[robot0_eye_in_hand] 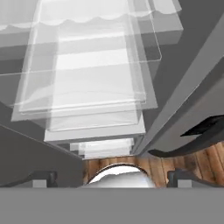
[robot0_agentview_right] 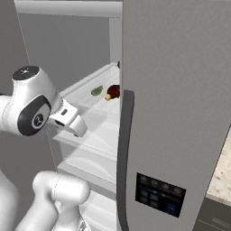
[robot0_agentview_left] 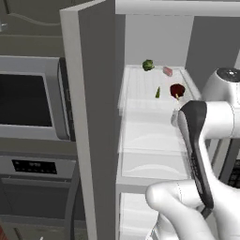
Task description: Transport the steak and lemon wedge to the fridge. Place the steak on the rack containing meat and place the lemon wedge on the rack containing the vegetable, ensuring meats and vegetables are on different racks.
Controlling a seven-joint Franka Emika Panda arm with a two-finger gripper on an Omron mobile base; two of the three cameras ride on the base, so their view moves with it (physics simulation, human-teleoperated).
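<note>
The fridge (robot0_agentview_left: 93,93), a tall slab of flat grey steel, stood open with pale, glassy shelves stacked inside. On the upper rack (robot0_agentview_left: 140,89) all four items shared one surface: the steak (robot0_agentview_left: 177,90), a dark red-brown lump, at four o'clock; the pink blocky meat (robot0_agentview_left: 168,71) at two; the bushy green vegetable (robot0_agentview_left: 148,65) at twelve; the lemon wedge (robot0_agentview_left: 158,93), a thin green sliver, near centre. The gripper (robot0_eye_in_hand: 111,177) hung spread wide and empty, facing the lower shelves. The risk I judged: meat and greens sharing one rack fails the sorting.
</note>
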